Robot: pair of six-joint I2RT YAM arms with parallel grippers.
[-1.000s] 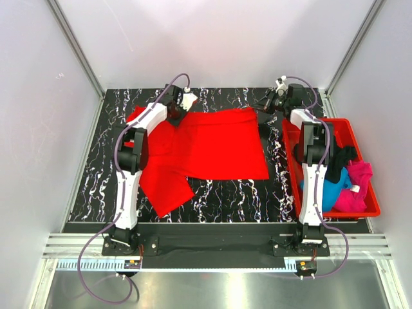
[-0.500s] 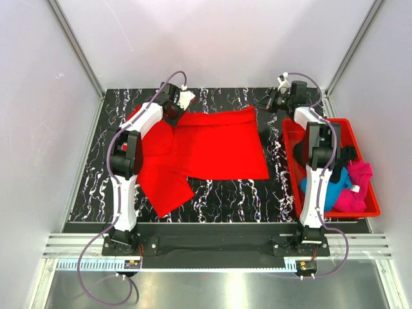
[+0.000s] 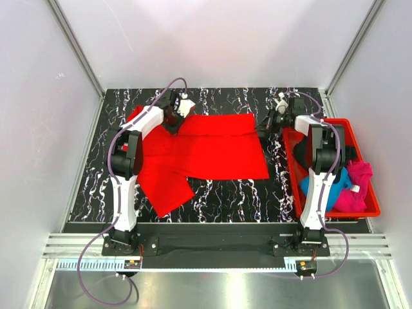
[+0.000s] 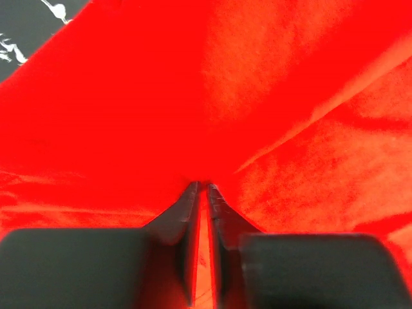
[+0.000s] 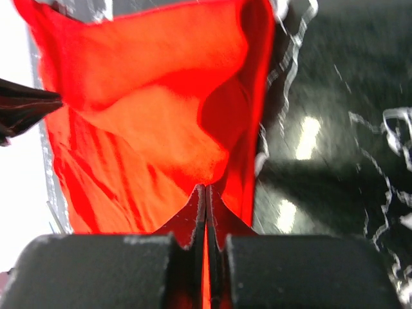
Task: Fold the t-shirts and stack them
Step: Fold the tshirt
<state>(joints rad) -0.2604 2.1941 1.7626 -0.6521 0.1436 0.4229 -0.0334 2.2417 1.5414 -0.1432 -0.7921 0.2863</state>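
Note:
A red t-shirt (image 3: pixel 219 151) lies spread on the black marbled table (image 3: pixel 219 196), with one sleeve pointing toward the near left. My left gripper (image 3: pixel 175 121) sits at the shirt's far left edge. In the left wrist view its jaws (image 4: pixel 201 185) stand a sliver apart with red cloth (image 4: pixel 257 77) pinched at the tips. My right gripper (image 3: pixel 266 123) is at the far right corner. Seen from the right wrist, that gripper (image 5: pixel 206 188) is shut on a raised fold of the red cloth (image 5: pixel 148 109). More t-shirts, black (image 3: pixel 341 158), blue (image 3: pixel 335 187) and pink (image 3: pixel 360 183), lie heaped in a bin.
A red plastic bin (image 3: pixel 370 209) holding the heaped shirts stands at the table's right edge, right beside the right arm. White walls with metal frame posts enclose the table on three sides.
Both grippers have come down and toward me with the shirt's far edge, the right one more. The far edge now lies lower and straighter across the shirt.

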